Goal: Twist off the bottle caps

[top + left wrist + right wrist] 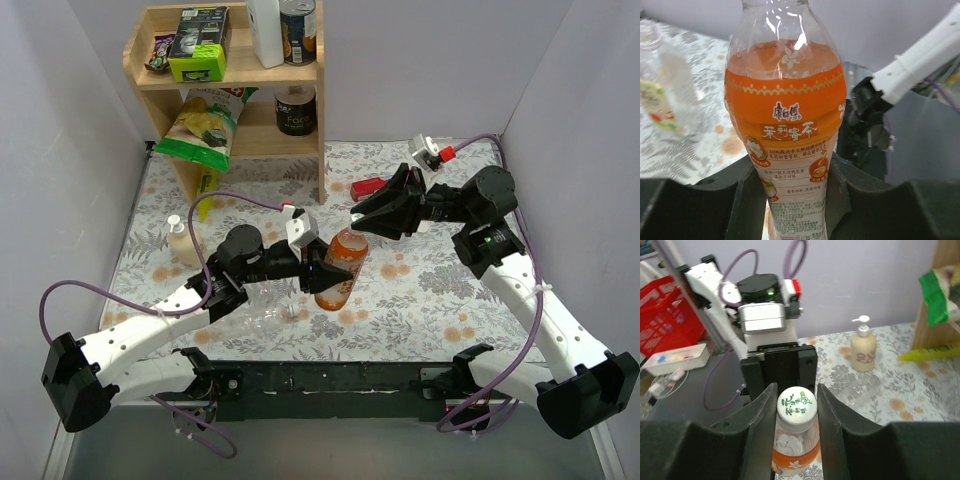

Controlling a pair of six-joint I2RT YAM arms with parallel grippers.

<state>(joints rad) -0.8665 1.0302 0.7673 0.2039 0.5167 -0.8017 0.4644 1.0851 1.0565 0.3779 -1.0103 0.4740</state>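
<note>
The bottle with orange liquid (338, 270) is held up over the middle of the table between both arms. My left gripper (322, 268) is shut on its lower body, with a finger on each side of the label in the left wrist view (795, 192). The bottle fills that view (785, 115). My right gripper (362, 226) is at the bottle's top. In the right wrist view its fingers (796, 390) press both sides of the white bottle cap (796, 404), which is still on the neck. A colourless bottle (265, 318) lies on the table near the left arm.
A wooden shelf (320, 120) with a snack bag (205, 125), boxes and tins stands at the back left. A pump bottle (180, 240) stands at the table's left side. A red object (372, 187) lies behind the right gripper. Walls enclose the table.
</note>
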